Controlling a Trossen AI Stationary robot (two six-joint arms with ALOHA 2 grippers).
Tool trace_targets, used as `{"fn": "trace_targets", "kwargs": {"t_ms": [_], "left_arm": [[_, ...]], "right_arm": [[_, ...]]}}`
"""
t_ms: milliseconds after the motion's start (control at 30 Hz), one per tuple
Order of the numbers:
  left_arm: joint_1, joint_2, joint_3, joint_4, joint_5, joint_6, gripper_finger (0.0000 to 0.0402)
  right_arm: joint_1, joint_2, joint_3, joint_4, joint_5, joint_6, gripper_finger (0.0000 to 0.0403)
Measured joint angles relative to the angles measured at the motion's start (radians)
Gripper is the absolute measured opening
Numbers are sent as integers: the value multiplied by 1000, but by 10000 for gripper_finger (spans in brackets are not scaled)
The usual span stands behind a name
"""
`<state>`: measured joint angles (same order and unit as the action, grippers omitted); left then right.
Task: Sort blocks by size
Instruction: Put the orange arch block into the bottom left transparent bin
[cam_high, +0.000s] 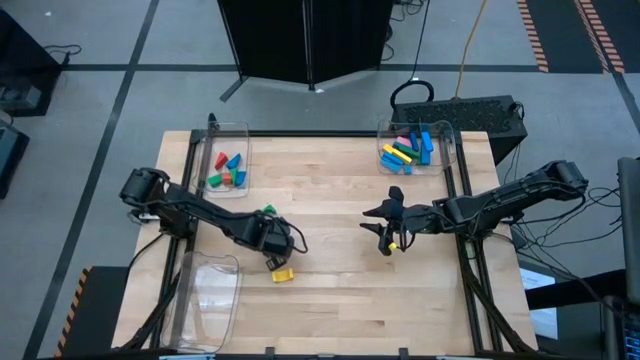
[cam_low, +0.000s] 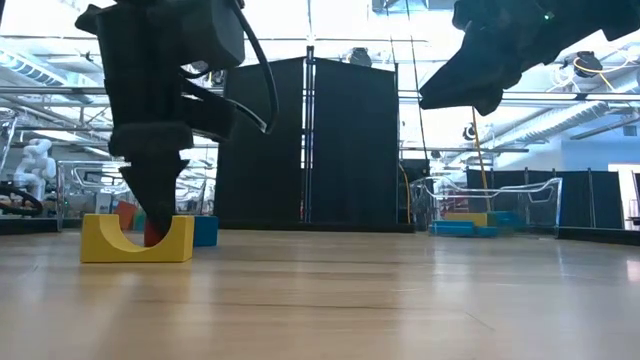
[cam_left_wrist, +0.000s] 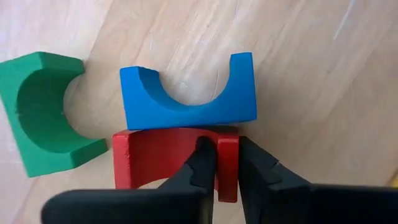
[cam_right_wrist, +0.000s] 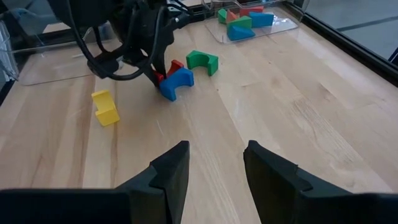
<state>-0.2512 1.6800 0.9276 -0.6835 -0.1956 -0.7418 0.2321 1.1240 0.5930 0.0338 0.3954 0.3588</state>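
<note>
A red arch-shaped wooden block (cam_left_wrist: 163, 163) lies flat on the bench, one end pinched between dark fingers. A blue arch-shaped block (cam_left_wrist: 188, 93) lies touching its long side, hollow facing away. A green arch block (cam_left_wrist: 42, 112) lies just beside them, apart from both. A yellow arch block (cam_high: 282, 274) sits alone nearer the bench's front edge. More blocks, blue, green, red and orange (cam_high: 228, 170), lie heaped at the far left; longer yellow, blue, green and pink bars (cam_high: 408, 150) lie at the far right.
</note>
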Motion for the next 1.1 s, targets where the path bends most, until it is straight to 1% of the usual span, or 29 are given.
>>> {"fn": "trace_targets", "kwargs": {"t_ms": [133, 367, 633, 767, 867, 1033, 1100], "left_arm": [[0, -39, 36, -83, 16, 15, 33], [-18, -153, 94, -184, 11, 18, 33], [-75, -259, 242, -519, 58, 18, 33], [-124, -291, 323, -629, 76, 9, 33], [-164, -309, 360, -657, 129, -43, 33], [-245, -321, 366, -660, 266, -182, 33], [-290, -316, 366, -659, 302, -240, 33]], "right_arm": [[0, 0, 0, -1, 0, -1, 148], [0, 0, 0, -9, 0, -4, 148], [0, 0, 0, -9, 0, -4, 148], [0, 0, 0, -9, 0, -4, 148], [0, 0, 0, -9, 0, -4, 148], [0, 0, 0, -17, -2, -4, 148], [0, 0, 0, -24, -3, -4, 148]]}}
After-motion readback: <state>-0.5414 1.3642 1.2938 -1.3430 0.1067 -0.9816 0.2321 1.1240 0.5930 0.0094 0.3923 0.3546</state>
